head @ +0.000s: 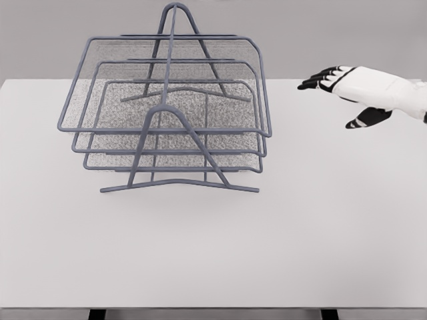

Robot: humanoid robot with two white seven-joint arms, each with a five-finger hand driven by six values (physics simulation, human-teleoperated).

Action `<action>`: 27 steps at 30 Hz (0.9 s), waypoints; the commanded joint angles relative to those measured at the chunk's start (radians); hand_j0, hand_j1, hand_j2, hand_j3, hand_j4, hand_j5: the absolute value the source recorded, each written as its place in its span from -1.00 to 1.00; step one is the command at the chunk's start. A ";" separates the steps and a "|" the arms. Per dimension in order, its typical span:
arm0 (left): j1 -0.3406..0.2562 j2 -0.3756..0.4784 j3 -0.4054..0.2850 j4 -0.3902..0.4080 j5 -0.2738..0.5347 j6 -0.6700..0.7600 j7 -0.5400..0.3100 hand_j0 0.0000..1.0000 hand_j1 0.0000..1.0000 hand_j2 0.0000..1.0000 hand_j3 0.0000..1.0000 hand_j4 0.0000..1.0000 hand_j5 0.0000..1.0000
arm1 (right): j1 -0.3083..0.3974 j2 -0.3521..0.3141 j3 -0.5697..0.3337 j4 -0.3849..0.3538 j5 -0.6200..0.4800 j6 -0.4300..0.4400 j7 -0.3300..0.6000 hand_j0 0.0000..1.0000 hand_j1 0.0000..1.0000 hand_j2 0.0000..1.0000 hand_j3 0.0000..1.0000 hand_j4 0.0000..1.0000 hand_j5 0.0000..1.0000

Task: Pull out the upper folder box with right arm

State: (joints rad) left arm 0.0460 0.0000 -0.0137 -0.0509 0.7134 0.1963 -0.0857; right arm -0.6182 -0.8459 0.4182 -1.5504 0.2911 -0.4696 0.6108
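Grey-blue mesh rack (167,127), white table (300,233)

**Rack left, hand right**

A three-tier rack (170,127) stands on the desk (300,240), left of centre toward the back. The upper folder box (167,87) sits above two lower trays. The right hand (347,90) hovers well apart, at the rack's right.

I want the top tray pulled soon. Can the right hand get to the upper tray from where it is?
Probably yes: the right hand hangs open beside the rack, and bare table separates it from the upper tray.
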 commanded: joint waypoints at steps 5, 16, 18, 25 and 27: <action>0.000 0.000 0.000 0.000 0.000 0.000 0.000 1.00 1.00 1.00 1.00 1.00 1.00 | -0.136 0.154 0.080 0.122 0.144 -0.043 0.000 1.00 1.00 1.00 1.00 1.00 1.00; 0.000 0.000 0.000 0.000 0.000 0.000 0.000 1.00 1.00 1.00 1.00 1.00 1.00 | -0.215 0.269 0.140 0.216 0.160 -0.101 0.000 1.00 1.00 1.00 1.00 1.00 1.00; 0.000 0.000 0.000 0.000 0.000 0.000 0.000 1.00 1.00 1.00 1.00 1.00 1.00 | -0.216 0.266 0.137 0.236 0.160 -0.115 0.000 1.00 1.00 1.00 1.00 1.00 1.00; 0.000 0.000 0.000 0.000 0.000 0.000 0.000 1.00 1.00 1.00 1.00 1.00 1.00 | -0.279 0.330 0.211 0.336 0.164 -0.141 0.000 1.00 1.00 1.00 1.00 1.00 1.00; 0.000 0.000 0.000 0.000 0.000 0.000 0.000 1.00 1.00 1.00 1.00 1.00 1.00 | -0.275 0.343 0.225 0.336 0.166 -0.141 0.000 1.00 1.00 1.00 1.00 1.00 1.00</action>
State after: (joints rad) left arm 0.0460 0.0000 -0.0138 -0.0511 0.7134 0.1964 -0.0857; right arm -0.8897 -0.5188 0.6199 -1.2256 0.4609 -0.6071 0.6107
